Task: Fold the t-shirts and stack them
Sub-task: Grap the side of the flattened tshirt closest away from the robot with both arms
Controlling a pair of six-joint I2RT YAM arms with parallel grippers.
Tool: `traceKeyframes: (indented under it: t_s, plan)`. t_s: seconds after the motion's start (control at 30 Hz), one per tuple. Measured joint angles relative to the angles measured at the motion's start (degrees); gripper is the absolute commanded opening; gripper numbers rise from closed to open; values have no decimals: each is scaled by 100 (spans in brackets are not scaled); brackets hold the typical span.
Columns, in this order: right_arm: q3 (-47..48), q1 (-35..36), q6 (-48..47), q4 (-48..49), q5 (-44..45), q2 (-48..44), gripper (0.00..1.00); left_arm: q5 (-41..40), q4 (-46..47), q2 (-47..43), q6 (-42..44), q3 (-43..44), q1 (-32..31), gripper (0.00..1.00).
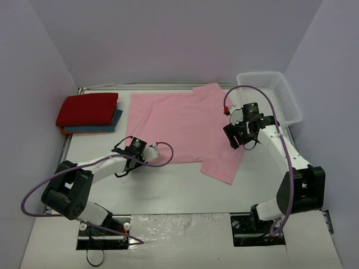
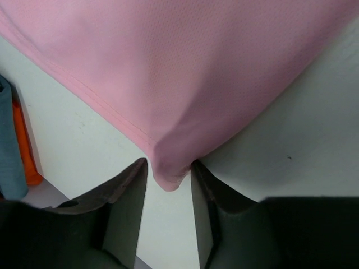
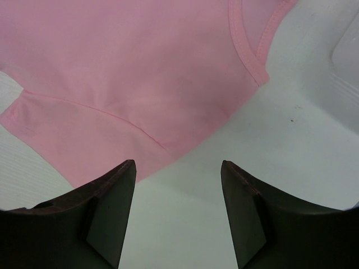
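Observation:
The light pink t-shirt (image 1: pixel 179 123) lies spread flat mid-table, collar toward the right. My left gripper (image 1: pixel 133 150) is at its near-left hem corner. In the left wrist view the jaws (image 2: pixel 168 163) are drawn in on that corner, which bunches between the fingertips (image 2: pixel 140 168). My right gripper (image 1: pixel 234 137) is open and empty, above the shirt's right edge near a sleeve (image 3: pixel 84 145) and the collar (image 3: pixel 247 50). The red folded shirt (image 1: pixel 87 109) lies on the teal-blue one (image 1: pixel 92 128) at the back left.
A white mesh basket (image 1: pixel 269 95) stands at the back right, close to my right arm. The stack's edge shows at the left of the left wrist view (image 2: pixel 8 145). Bare white table (image 1: pixel 168 182) lies in front of the pink shirt.

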Motion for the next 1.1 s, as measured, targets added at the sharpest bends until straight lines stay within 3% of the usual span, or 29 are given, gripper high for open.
traceKeyframes:
  t_s: [0.07,0.2,0.67,0.9,1.1]
  plan:
    - [-2,0,2,4,2,0,58,48,-74,7,0,9,4,27]
    - [-44,0,0,37,2,0,58,184,-352,138,-4,118,15,3]
    - [-101,0,-98,-42,59,-201,62,667,-973,361,-33,603,162,2]
    - [-22,101,-658,-813,-87,-319,64,1091,-1467,24,-181,957,278,2]
    - [166,802,-1180,-1541,9,-299,64,1504,-1751,2,-378,1239,498,2]
